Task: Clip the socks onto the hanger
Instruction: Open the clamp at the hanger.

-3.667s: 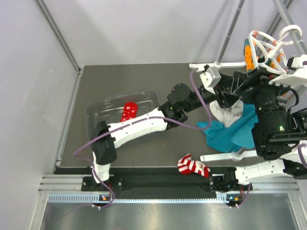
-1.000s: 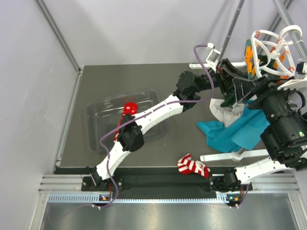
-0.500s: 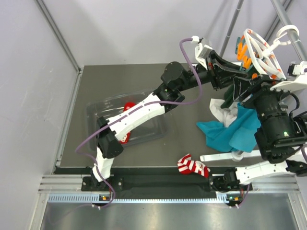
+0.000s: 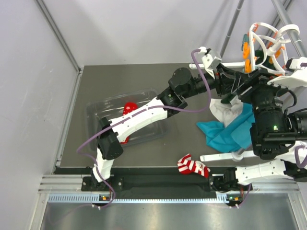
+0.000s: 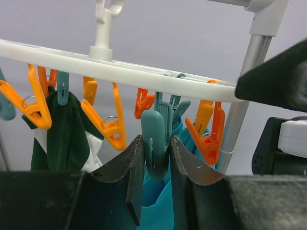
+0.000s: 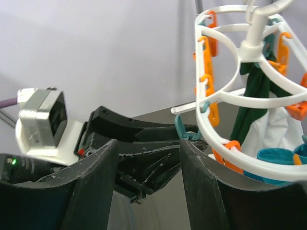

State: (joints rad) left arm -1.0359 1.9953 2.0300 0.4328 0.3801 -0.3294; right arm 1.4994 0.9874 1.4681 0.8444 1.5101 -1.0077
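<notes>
- Striped sock (image 4: pixel 193 167): red and white, crumpled, on the surface (image 4: pixel 158 148) near its front edge.
- Dotted sock (image 4: pixel 129 108): red with white specks, in the clear tray (image 4: pixel 94 115); only part of it shows.
- Both socks lie loose, well apart from the hanger.
- Hanger (image 4: pixel 265 40): white openwork ring with a hook on top, hung high at far right and slightly tilted.
- Orange and teal pegs dangle from its rim.
- One teal peg (image 5: pixel 154 127) sits pinched between the jaws of the left gripper (image 5: pixel 156 141).

Glossy plastic hanger (image 5: pixel 144 76), matt scuffed jaws, prob. knit-cloth socks (image 4: pixel 193 167).
</notes>
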